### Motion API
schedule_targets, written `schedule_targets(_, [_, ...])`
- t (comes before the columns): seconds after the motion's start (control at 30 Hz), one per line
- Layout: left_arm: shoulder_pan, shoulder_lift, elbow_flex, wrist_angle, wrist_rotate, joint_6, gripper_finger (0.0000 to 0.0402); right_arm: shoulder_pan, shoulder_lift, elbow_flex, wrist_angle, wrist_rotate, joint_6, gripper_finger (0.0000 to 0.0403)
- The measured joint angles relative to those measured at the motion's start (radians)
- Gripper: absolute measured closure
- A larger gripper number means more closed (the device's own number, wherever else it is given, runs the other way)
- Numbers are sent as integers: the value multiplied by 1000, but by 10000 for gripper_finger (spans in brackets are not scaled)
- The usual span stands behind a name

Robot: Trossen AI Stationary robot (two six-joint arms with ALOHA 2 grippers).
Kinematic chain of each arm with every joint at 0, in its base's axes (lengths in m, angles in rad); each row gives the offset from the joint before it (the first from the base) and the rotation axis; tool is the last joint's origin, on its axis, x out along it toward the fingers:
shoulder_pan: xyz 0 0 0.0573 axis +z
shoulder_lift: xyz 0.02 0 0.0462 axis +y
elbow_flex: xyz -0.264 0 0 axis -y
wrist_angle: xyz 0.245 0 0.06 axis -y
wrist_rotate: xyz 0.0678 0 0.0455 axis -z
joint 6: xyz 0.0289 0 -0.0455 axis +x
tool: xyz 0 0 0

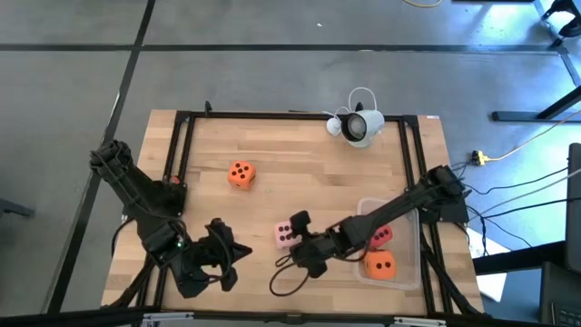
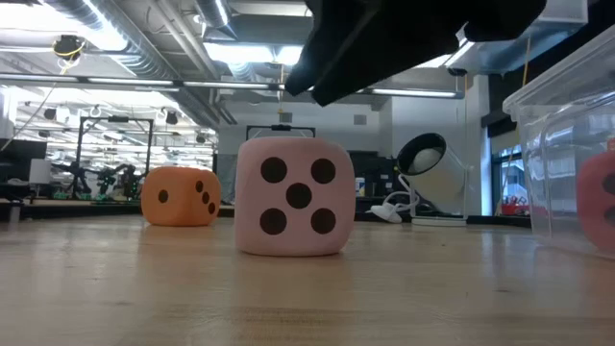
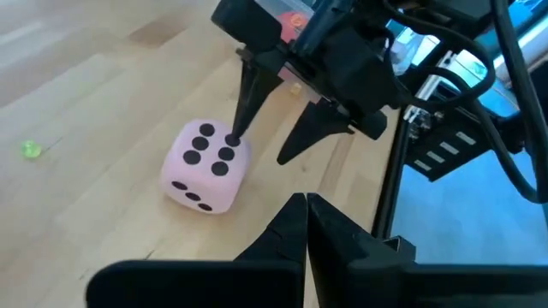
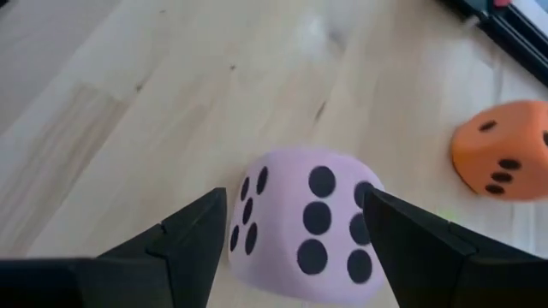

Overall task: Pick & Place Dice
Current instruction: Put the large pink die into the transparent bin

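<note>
The pale pink die (image 1: 284, 234) (image 2: 294, 195) (image 4: 312, 222) rests on its underside on the wooden table, near the front middle. My right gripper (image 1: 298, 225) (image 3: 257, 147) (image 4: 295, 192) hovers open just above it, one finger on either side, touching nothing. An orange die (image 1: 241, 174) (image 2: 181, 196) sits farther back to the left. A red die (image 1: 381, 236) and another orange die (image 1: 379, 264) lie in the clear bin (image 1: 410, 272). Left of the pink die, my left gripper (image 1: 241, 252) (image 3: 305, 200) is shut and holds nothing.
A white round camera with a cable (image 1: 359, 126) (image 2: 424, 169) stands at the far edge. Black frame rails (image 1: 177, 154) border the table's sides. A black cable loop (image 1: 289, 277) hangs below my right gripper. A tiny green bead (image 3: 32, 150) lies on the wood.
</note>
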Motion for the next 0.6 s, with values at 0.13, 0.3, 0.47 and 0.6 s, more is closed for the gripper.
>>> schedule_targets(0.13, [1, 0, 0, 0, -1, 0, 396, -9, 7, 0, 11, -35, -53, 128])
schedule_targets(0.3, [1, 0, 0, 1, -15, -1, 396, -27, 24, 1, 44, -25, -94, 107])
schedule_targets(0.47, [1, 0, 0, 0, -17, -8, 396, -45, 67, 0, 55, 1, -92, 80])
schedule_targets(0.6, [1, 0, 0, 0, -17, -8, 396, -57, 121, 1, 64, 57, -84, 66])
